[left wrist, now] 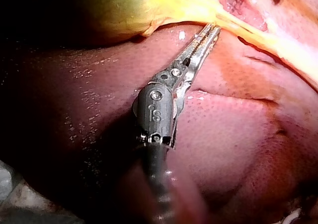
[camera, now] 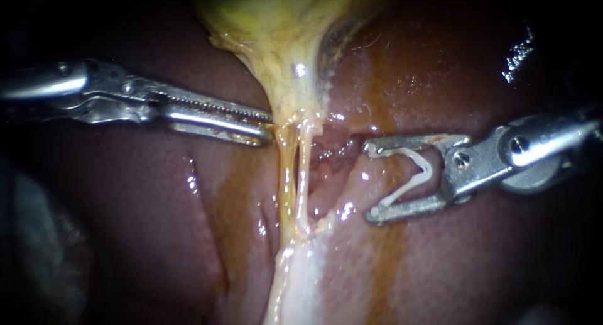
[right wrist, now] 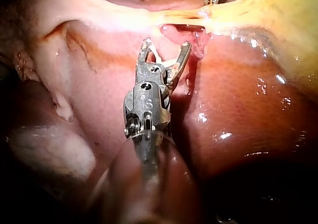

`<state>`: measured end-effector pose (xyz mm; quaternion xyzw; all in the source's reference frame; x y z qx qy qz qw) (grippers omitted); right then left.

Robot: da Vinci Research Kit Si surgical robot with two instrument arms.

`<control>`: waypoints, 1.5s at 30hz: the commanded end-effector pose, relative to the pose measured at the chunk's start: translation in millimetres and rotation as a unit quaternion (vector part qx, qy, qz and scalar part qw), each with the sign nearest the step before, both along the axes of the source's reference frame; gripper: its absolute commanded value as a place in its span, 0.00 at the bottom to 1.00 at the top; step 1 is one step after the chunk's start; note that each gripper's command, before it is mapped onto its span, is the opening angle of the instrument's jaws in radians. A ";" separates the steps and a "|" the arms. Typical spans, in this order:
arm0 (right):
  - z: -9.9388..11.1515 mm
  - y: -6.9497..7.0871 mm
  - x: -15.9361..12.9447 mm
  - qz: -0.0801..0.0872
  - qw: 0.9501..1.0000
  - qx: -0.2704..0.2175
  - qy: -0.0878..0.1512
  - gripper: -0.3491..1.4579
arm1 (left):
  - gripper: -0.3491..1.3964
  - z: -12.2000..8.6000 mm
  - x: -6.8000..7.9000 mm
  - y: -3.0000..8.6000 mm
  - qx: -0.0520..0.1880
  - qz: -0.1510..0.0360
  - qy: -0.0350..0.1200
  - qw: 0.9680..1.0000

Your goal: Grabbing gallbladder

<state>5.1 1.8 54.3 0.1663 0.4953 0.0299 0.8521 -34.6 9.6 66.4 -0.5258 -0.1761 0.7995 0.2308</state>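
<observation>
Endoscope view: the gallbladder [camera: 282, 29] hangs from 12 o'clock, tapering down to a neck at centre. Your left instrument [camera: 267, 128], jaws narrowly parted, touches that neck from 9 o'clock. Your right instrument [camera: 370, 181], at 3 o'clock, holds a clip [camera: 418, 168] in wide jaws. Left wrist view: your tips meet the neck. Right wrist view: the gallbladder lies ahead, untouched, so your left is nearer.
</observation>
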 end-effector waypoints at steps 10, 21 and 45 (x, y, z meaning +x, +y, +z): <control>0.0 0.0 0.0 0.000 1.000 0.000 0.000 0.47 | 0.00 -2.7 0.9 1.2 0.004 -0.009 0.003 1.000; 0.0 0.0 0.0 0.000 1.000 0.000 0.000 0.47 | 0.00 -6.8 3.2 2.9 0.045 -0.021 0.008 0.999; 0.0 0.0 -0.1 0.000 1.000 0.000 0.000 0.47 | 0.00 -7.3 5.0 3.8 0.051 -0.032 0.016 0.998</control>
